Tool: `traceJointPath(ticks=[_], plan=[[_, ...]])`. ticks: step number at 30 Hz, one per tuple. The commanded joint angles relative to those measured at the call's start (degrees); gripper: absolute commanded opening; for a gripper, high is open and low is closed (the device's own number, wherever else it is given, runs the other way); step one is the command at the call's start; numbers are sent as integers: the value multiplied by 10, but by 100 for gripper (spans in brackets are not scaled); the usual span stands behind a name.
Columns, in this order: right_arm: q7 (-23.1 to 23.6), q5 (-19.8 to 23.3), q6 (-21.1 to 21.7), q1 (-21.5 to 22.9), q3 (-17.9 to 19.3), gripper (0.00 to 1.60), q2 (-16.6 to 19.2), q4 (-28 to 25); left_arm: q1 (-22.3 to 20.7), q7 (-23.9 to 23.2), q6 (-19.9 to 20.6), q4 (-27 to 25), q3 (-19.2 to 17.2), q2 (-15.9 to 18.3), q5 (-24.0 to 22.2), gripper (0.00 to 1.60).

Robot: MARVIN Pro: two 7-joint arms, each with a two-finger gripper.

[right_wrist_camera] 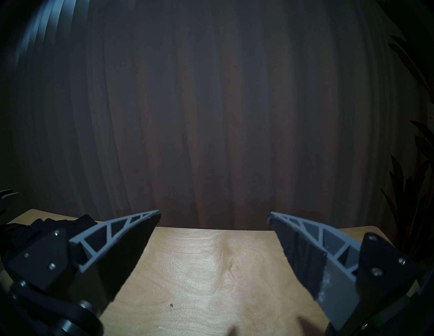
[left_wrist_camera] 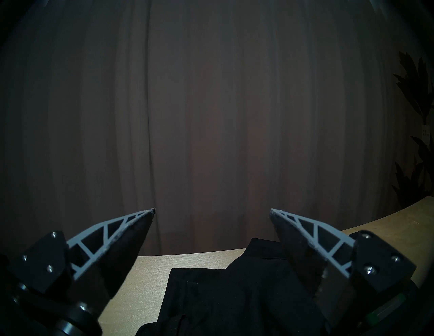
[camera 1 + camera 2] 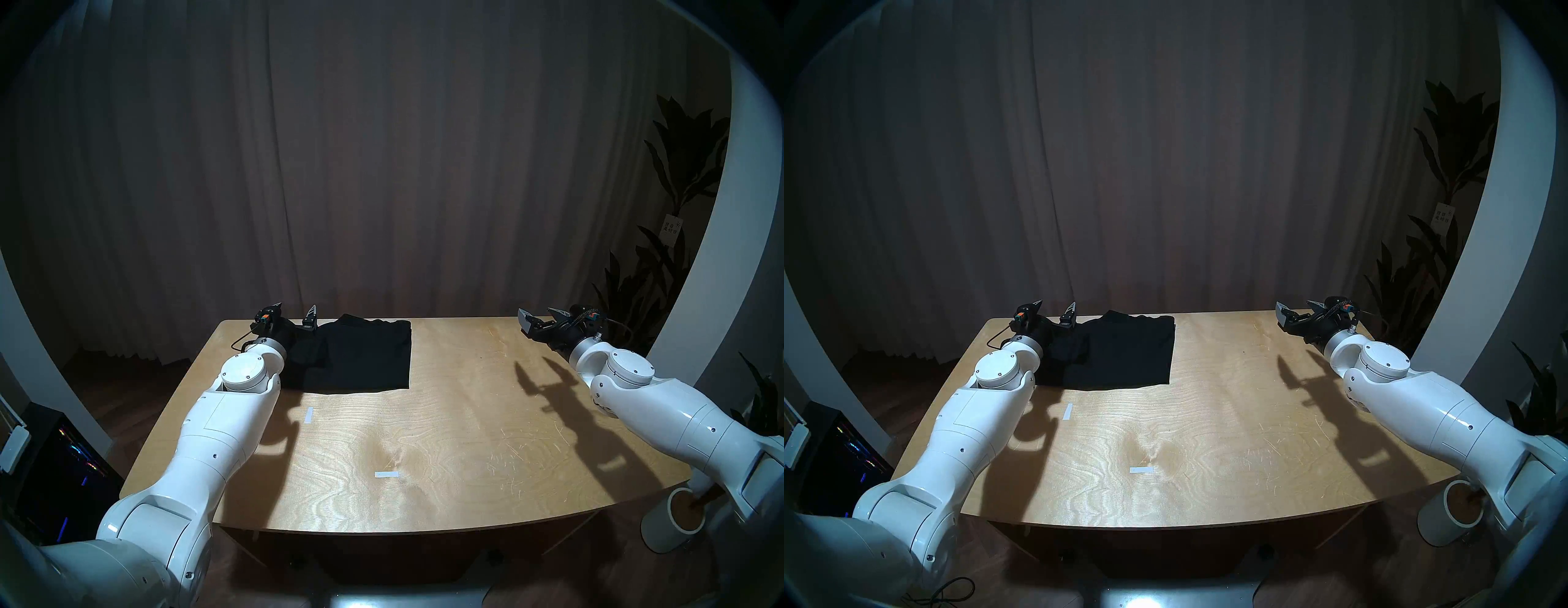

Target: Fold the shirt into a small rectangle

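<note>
The black shirt [image 3: 360, 354] lies folded into a rough rectangle at the far left of the wooden table [image 3: 445, 424], with a bunched fold on its left side; it also shows in the other head view [image 3: 1123, 352]. No white label shows on the shirt. My left gripper [image 3: 295, 311] is open and empty, hovering above the shirt's far left corner; its wrist view shows the shirt [image 2: 234, 300] below the spread fingers [image 2: 131, 234]. My right gripper [image 3: 541, 317] is open and empty above the table's far right corner, far from the shirt [image 1: 47, 225].
Two small white tape strips [image 3: 308, 415] [image 3: 387, 474] lie on the table. A dark curtain [image 3: 382, 170] hangs behind. A plant [image 3: 679, 212] stands at the far right. A white cylinder [image 3: 670, 524] stands beside the table's front right corner.
</note>
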Motion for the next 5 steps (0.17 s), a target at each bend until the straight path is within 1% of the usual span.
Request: traceJointPath(ticks=[1, 5], plan=[[-1, 3, -6, 8, 9, 160, 2, -5, -9, 0, -3, -19, 0, 2, 3, 160], [-1, 2, -6, 7, 10, 160, 2, -5, -8, 1, -2, -20, 1, 2, 3, 160]])
